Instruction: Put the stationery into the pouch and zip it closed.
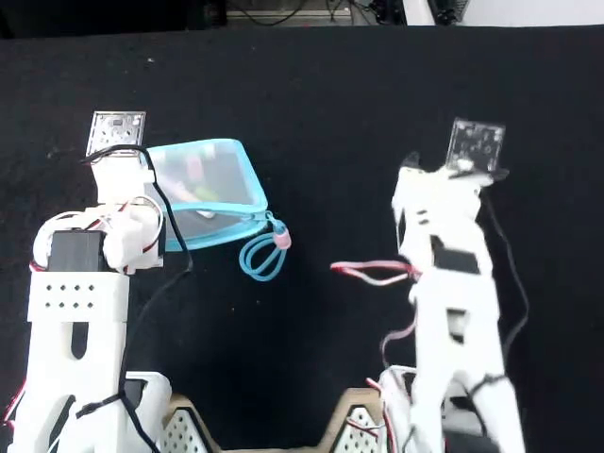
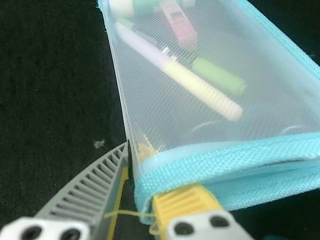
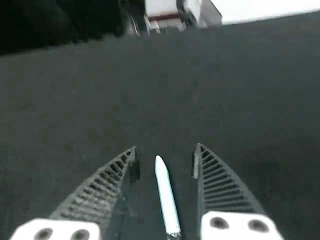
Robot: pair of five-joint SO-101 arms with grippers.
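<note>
Inside one pouch (image 2: 235,159) lie one pen (image 2: 185,80), one green marker (image 2: 220,78), one pink item (image 2: 181,23).

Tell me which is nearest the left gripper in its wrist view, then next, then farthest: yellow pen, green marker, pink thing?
1. Yellow pen, inside the pouch, by its blue zip edge.
2. Green marker, just past the pen.
3. Pink thing, deepest inside.
</note>
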